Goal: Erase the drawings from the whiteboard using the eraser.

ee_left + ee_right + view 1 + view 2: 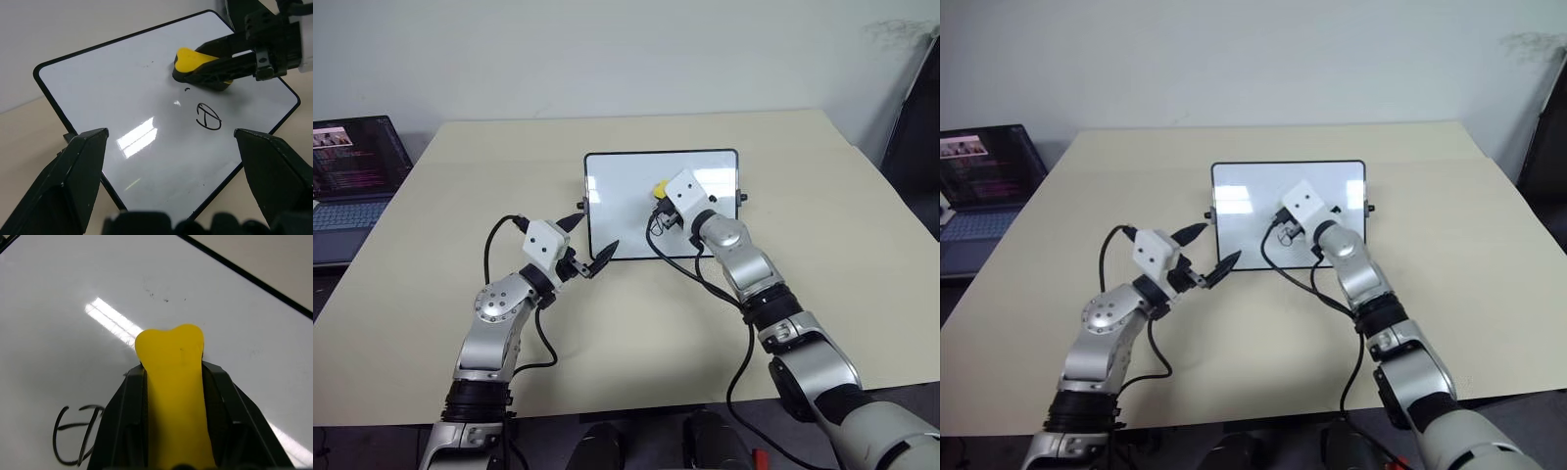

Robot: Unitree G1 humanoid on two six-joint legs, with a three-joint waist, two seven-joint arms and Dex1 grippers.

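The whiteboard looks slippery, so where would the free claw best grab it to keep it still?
Probably the near left corner of the whiteboard, coming in level from the left. The thin black frame there lies between the open left gripper fingers, well away from the eraser.

You have a beige table (607,323) with the whiteboard (617,201) propped up on it, near the far middle; a laptop (352,186) sits well left of the whiteboard.

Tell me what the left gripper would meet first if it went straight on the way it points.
Probably the whiteboard: the left gripper, jaws open, points at its bare surface, near the circled drawing.
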